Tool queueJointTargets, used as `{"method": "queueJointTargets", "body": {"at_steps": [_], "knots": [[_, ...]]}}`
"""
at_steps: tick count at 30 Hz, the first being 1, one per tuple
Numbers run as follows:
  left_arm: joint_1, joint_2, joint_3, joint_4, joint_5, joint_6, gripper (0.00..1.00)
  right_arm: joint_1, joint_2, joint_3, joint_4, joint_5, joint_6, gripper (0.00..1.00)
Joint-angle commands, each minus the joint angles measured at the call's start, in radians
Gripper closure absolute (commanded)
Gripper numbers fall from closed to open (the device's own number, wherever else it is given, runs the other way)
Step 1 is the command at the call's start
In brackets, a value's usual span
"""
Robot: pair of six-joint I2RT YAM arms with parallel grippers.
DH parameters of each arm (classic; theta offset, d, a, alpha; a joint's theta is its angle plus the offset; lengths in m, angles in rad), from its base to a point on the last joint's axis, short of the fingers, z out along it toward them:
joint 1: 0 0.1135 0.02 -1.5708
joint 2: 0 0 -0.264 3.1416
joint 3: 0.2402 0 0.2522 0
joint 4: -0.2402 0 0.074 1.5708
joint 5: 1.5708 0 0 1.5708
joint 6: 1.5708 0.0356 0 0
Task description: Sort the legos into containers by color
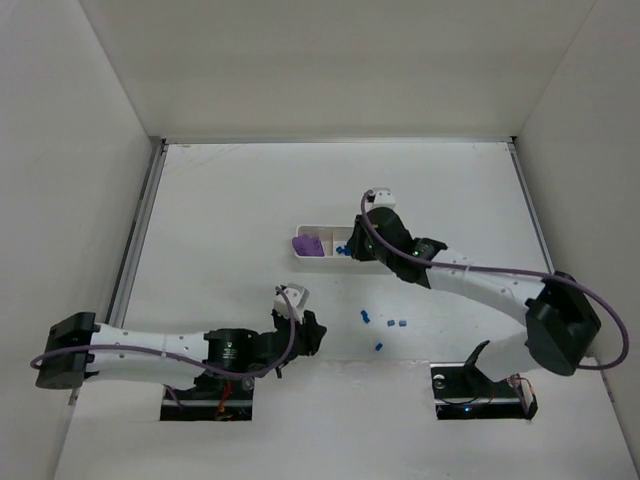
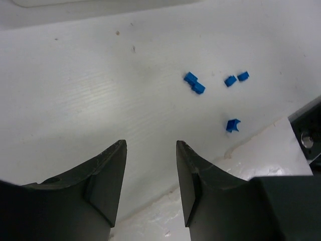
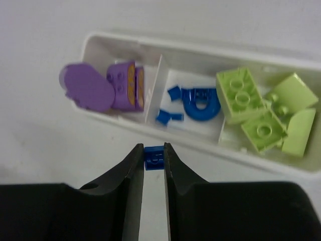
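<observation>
Brick (image 3: 154, 157): blue, pinched in narrow right gripper (image 3: 153, 151).
Blue bay (image 3: 198, 129): just far of fingertips (image 3: 134, 160), it seems.
Left gripper (image 2: 150, 150): half open, empty; loose bricks (image 2: 194, 83) far-right.

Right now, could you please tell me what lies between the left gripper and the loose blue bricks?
Only bare table separates the left gripper from the blue bricks, as the left wrist view shows.

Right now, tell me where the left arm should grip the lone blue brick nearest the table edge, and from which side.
Come straight down on the blue brick from above with the left gripper, jaws closing across its two straight sides. It lies flat and apart from the other bricks, so both sides are free; its notched edge looks a poor hold.
</observation>
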Motion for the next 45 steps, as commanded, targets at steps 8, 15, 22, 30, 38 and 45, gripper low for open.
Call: {"method": "queueJointTargets", "body": {"at_steps": [8,15,22,30,38,45], "knots": [[-0.16,0.319,0.094,0.183,-0.069,0.062,0.59,-0.066,0.254,0.196,0.131,0.016,-0.059,0.71],[-0.23,0.503,0.18,0.306,-0.074,0.111,0.56,-0.065,0.152,0.138,0.173,0.079,-0.05,0.47],[-0.254,0.609,0.264,0.355,-0.057,0.18,0.52,-0.066,-0.07,-0.057,0.229,0.079,-0.026,0.44],[-0.22,0.763,0.356,0.358,-0.008,0.25,0.49,-0.065,-0.227,-0.232,0.272,0.076,0.022,0.44],[-0.185,0.889,0.437,0.366,-0.018,0.321,0.5,-0.102,-0.367,-0.371,0.28,0.065,0.083,0.44],[-0.158,0.962,0.468,0.367,-0.015,0.342,0.59,-0.099,-0.46,-0.442,0.274,0.075,0.117,0.45]]}}
